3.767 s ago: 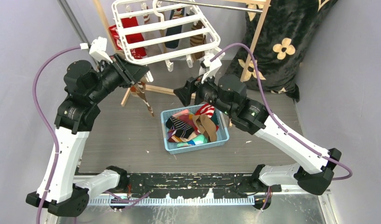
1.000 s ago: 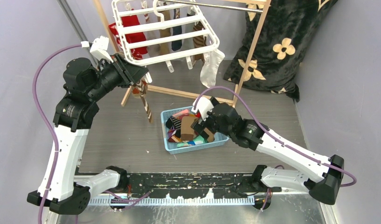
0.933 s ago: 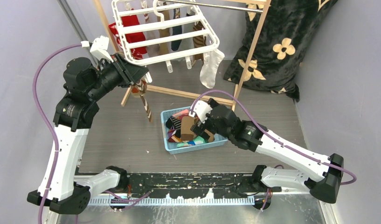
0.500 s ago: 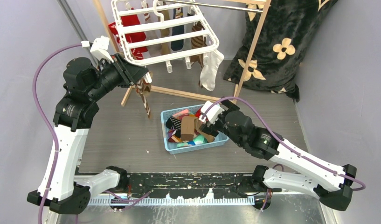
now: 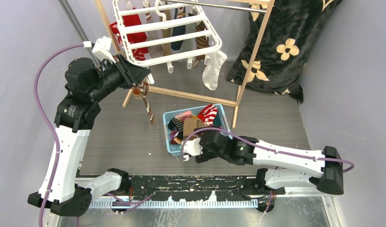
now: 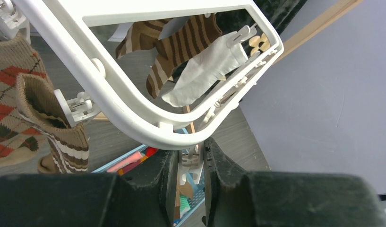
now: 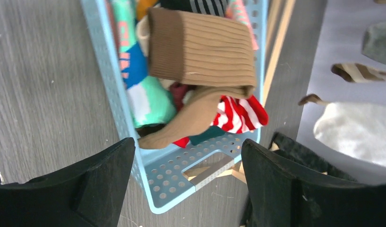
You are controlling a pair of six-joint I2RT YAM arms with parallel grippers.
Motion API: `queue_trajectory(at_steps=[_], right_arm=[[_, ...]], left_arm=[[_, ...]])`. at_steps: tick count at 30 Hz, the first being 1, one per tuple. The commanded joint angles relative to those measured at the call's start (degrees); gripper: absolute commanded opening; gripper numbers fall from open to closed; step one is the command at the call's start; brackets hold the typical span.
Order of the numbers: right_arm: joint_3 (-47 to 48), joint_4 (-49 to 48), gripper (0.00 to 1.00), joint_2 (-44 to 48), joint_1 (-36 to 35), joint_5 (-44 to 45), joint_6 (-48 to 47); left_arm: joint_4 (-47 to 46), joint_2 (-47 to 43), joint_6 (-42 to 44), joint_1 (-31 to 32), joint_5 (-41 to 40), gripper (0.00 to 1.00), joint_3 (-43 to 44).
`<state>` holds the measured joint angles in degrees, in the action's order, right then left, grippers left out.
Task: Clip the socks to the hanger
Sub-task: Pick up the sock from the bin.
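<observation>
The white hanger hangs at the back with several socks clipped under it, among them a white sock at its right corner. My left gripper is at its near left corner; in the left wrist view the left gripper is shut on the white hanger rim. An argyle sock hangs to its left. Loose socks fill the blue basket. My right gripper is open and empty, low at the basket's near edge. In the right wrist view a tan sock and a red-white striped sock lie ahead of the right gripper.
The light wooden pole frame carries the hanger, and its base bar lies on the floor behind the basket. The black furry cloth with cream flowers hangs at the back right. Grey walls stand close on both sides.
My right gripper came down from the hanger, leaving the white sock clipped there, reached over the basket, then drew back to its near edge. The left arm has not moved.
</observation>
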<state>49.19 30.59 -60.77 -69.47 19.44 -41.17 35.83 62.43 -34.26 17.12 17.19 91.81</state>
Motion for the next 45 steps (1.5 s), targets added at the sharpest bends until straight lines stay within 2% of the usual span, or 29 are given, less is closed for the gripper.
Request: queue_trajectory(at_steps=[1, 8, 28, 30, 35, 38, 40, 45], right_arm=[[-1.21, -4.52, 0.87, -2.87, -1.25, 1.15, -7.44], [-2.77, -12.27, 0.80, -6.94, -1.58, 2.41, -13.11], [-4.37, -20.11, 0.62, -15.10, -4.36, 5.82, -24.35], [-4.08, -20.21, 0.54, -15.68, -4.36, 5.78, -24.28], [-2.08, -18.78, 0.21, -16.93, -4.62, 6.19, -22.80], [0.67, -16.79, 0.06, -16.63, -4.62, 5.60, -19.84], [2.97, -15.19, 0.01, -15.50, -4.29, 4.33, -17.16], [5.44, -13.89, 0.01, -11.05, -2.72, 1.56, -11.77]], left_arm=[[0.38, 0.57, 0.70, -0.24, 1.09, 0.15, 1.62], [0.16, 0.77, 0.29, -0.25, 1.36, 0.15, 1.36], [0.80, 0.80, 0.69, -0.25, 1.45, 0.15, 1.26], [0.98, 0.78, 0.76, -0.24, 1.40, 0.15, 1.43], [1.29, 0.80, 0.77, -0.23, 1.57, 0.15, 1.43], [1.34, 0.96, 0.86, -0.20, 1.49, 0.15, 1.44], [1.17, 1.09, 0.85, -0.22, 1.76, 0.15, 1.44], [0.65, 1.31, 0.26, -0.25, 2.23, 0.15, 1.40]])
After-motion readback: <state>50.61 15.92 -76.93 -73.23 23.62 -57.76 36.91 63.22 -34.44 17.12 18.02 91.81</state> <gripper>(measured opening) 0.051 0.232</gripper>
